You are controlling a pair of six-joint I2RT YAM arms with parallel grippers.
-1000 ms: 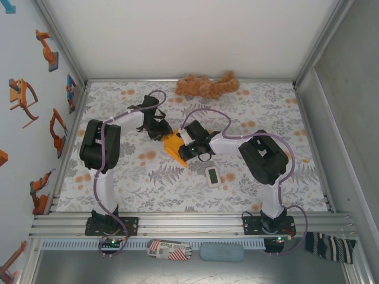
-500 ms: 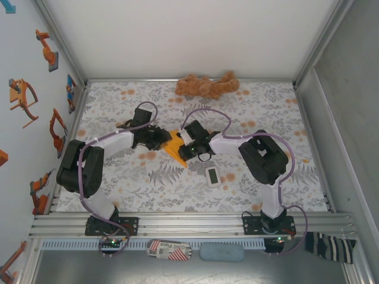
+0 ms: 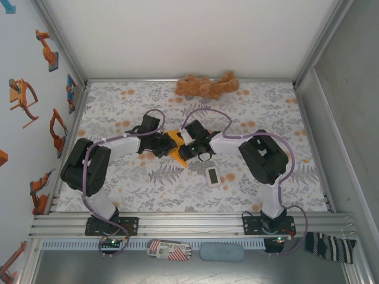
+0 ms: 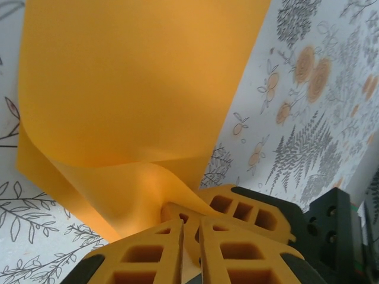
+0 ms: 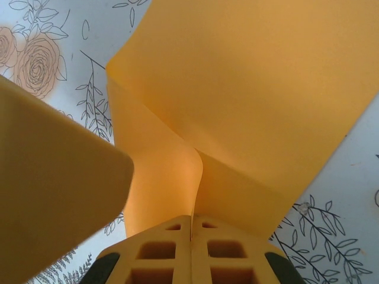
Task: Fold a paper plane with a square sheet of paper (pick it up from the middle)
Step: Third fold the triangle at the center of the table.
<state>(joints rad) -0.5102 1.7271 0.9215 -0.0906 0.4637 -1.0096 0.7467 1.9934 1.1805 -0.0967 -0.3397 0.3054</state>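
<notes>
Two robot arms reach toward each other over a bench (image 3: 269, 115) covered in a grey leaf and orange flower print. Between them, near the middle of the bench, is the orange paper (image 3: 177, 155), showing from above as a small wedge with its tip pointing toward the near edge. The left arm (image 3: 121, 142) comes in from the left, and its jaws are still part open, closing on a curled edge of the paper. The right arm (image 3: 228, 142) comes in from the right, and its jaws are pressed shut on a fold of the same sheet. Close up, the paper bows upward off the bench. A brown plush toy (image 3: 207, 86) lies at the far edge. A small white device (image 3: 213, 176) sits near the right arm.
</notes>
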